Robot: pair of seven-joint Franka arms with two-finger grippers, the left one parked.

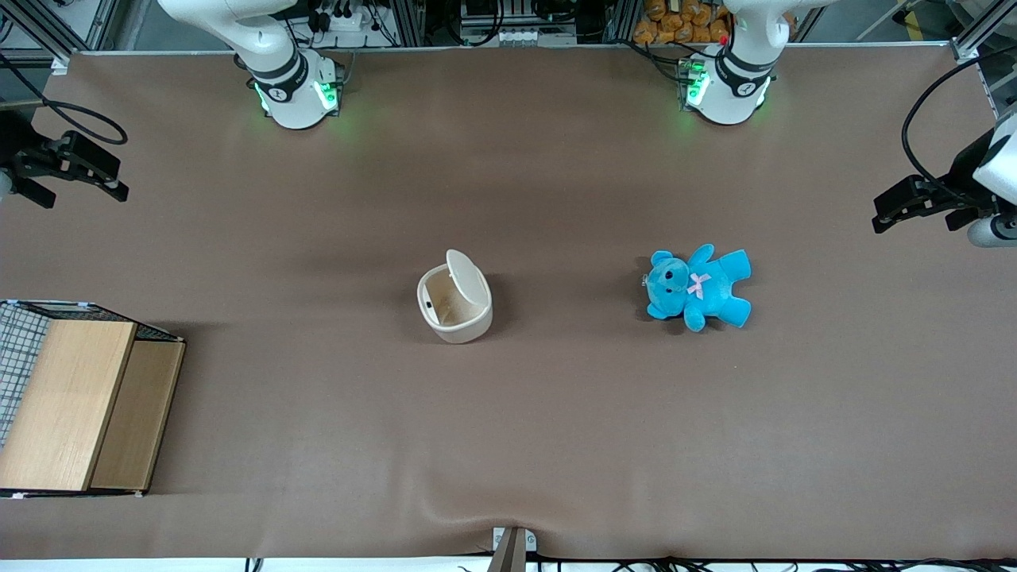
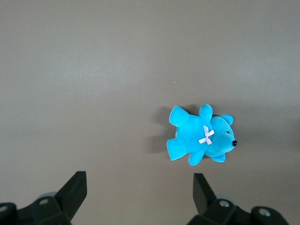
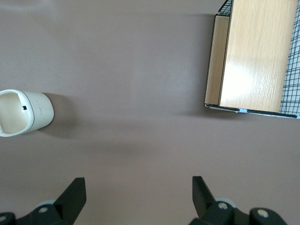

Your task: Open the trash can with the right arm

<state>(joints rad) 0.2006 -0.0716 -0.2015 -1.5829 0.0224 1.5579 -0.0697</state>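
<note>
With its lid (image 1: 467, 277) tipped up, the bin (image 1: 454, 298) stands mid-tabletop (image 1: 508, 429), its tan inside showing.
The right arm's hand (image 1: 67, 167), fingers spread and holding nothing, hangs well apart at the working arm's end, above the wooden box (image 1: 79, 401); a blue teddy (image 1: 697, 287) lies toward the parked arm's end.

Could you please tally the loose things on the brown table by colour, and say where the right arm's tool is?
Cream-white plastic trash can, lid up: 1
Blue plush teddy bear: 1
Light wooden box: 1
Total: 3
The open black two-finger tool hangs at the working arm's end of the table.
</note>
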